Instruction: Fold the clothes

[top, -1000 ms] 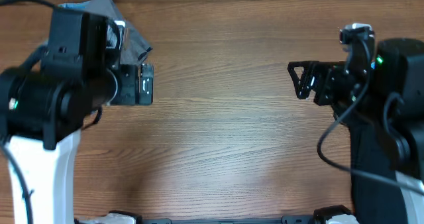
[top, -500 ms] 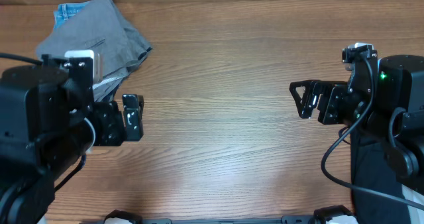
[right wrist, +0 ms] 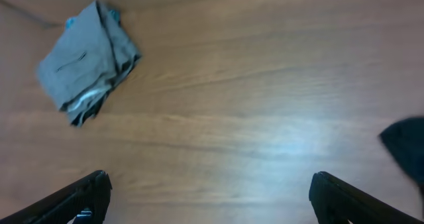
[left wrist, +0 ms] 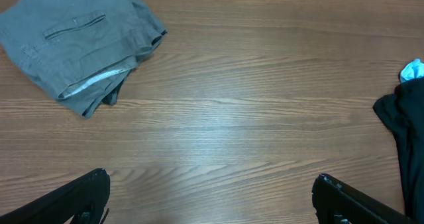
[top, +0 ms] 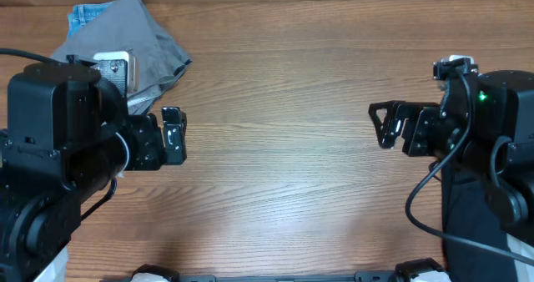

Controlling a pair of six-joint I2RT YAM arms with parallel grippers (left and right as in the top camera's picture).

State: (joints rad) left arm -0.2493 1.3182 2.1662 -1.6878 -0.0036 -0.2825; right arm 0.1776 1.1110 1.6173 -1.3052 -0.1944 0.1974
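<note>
**newbie_arm:** ok, what just changed? A second ago the left arm was parked right over the grey shorts [top: 138,36] and covered most of them.

**foldbot_fan:** It has backed off since then. The left gripper [top: 175,135] now hangs over bare table [top: 284,190], just beside the pile on the near side. The shorts are in plain view again at the far left corner. In the left wrist view the fingers sit wide apart, one in each bottom corner, with nothing between them. So it's released and empty.

**newbie_arm:** And the shorts themselves?

**foldbot_fan:** They're a compact folded bundle with the slit pocket facing up and a pale strip of lining along one edge. A blue patterned cloth [top: 83,15] pokes out from under them at the back.

**newbie_arm:** Right side?

**foldbot_fan:** The right gripper [top: 382,125] has barely budged. It's over the table on the right, well apart from the shorts, with its jaws also spread wide and holding nothing.

**newbie_arm:** So the shorts are done?

**foldbot_fan:** That's my guess. Letting go and pulling away reads like that item is finished. Next up is probably the black garment [left wrist: 404,138] at the right edge, with a light-blue bit [left wrist: 412,68] showing above it. It looks unfolded, but most of it is out of frame, so I can't say much more.
</note>
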